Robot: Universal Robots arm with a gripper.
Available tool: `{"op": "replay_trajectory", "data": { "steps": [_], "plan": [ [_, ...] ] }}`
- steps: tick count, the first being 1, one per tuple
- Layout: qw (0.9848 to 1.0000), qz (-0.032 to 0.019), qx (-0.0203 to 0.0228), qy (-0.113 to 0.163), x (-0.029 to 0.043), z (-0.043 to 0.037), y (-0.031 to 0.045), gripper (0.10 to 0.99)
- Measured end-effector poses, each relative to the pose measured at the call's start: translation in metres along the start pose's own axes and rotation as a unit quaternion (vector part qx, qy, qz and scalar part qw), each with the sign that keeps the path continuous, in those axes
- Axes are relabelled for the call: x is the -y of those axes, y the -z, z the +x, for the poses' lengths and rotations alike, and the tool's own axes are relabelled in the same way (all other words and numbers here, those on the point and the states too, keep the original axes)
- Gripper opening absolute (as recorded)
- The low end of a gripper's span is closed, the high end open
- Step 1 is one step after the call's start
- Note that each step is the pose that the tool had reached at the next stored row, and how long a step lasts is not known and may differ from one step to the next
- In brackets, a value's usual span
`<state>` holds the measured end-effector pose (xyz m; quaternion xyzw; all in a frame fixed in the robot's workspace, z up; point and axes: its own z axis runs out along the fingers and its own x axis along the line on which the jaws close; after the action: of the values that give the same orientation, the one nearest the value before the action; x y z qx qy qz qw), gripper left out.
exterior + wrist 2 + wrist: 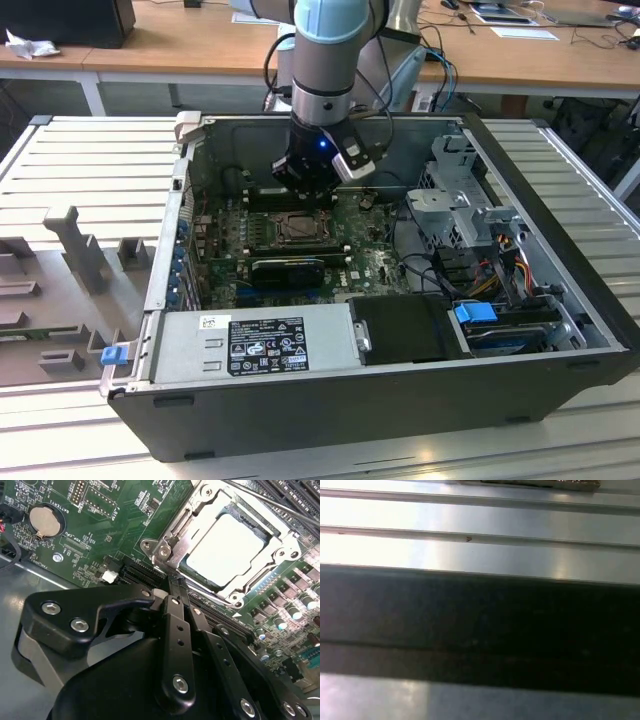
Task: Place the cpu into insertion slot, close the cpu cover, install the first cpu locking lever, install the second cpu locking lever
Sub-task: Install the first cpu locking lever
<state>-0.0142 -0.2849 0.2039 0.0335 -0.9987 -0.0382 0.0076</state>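
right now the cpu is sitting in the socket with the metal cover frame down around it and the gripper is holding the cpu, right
Not quite. The cpu does sit in the insertion slot with the cpu cover down around it, but the gripper is not holding it. In the second wrist view the fingers are pressed together beside the socket's edge, off the chip, with nothing between them.

The robot arm [330,40] wore pale blue joint caps over a silver-grey tube, black cables trailing behind; its black gripper [172,592] carried silver screw heads along its linkages.
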Motion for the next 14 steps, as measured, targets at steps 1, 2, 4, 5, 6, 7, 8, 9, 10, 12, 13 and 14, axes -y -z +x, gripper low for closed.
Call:
{"op": "replay_trajectory", "data": {
  "steps": [1,2,4,5,6,7,8,9,10,12,13,14],
  "plan": [
    [1.0000,0.0008,0.0000,0.000,0.0000,0.0000,-0.0003,0.106],
    [1.0000,0.0015,-0.0001,0.000,0.0001,0.0000,-0.0007,0.106],
    [1.0000,0.0010,-0.0001,0.000,0.0003,-0.0001,-0.0028,0.106],
    [1.0000,-0.0029,0.0002,0.000,0.0003,-0.0001,-0.0029,0.106],
    [1.0000,-0.0053,0.0003,0.000,0.0002,-0.0001,-0.0029,0.106],
    [1.0000,-0.0063,0.0006,0.000,0.0001,-0.0002,-0.0026,0.106],
    [1.0000,-0.0067,0.0006,0.000,0.0000,-0.0002,-0.0018,0.106],
    [1.0000,-0.0066,0.0005,0.000,-0.0002,-0.0001,0.0021,0.106],
    [1.0000,-0.0066,0.0005,0.000,-0.0005,-0.0001,0.0058,0.106],
    [1.0000,-0.0065,0.0005,0.000,-0.0009,0.0000,0.0104,0.106],
    [1.0000,-0.0065,0.0005,0.000,-0.0011,0.0000,0.0132,0.106],
    [1.0000,-0.0065,0.0005,0.000,-0.0012,0.0001,0.0148,0.106]
  ]
}}
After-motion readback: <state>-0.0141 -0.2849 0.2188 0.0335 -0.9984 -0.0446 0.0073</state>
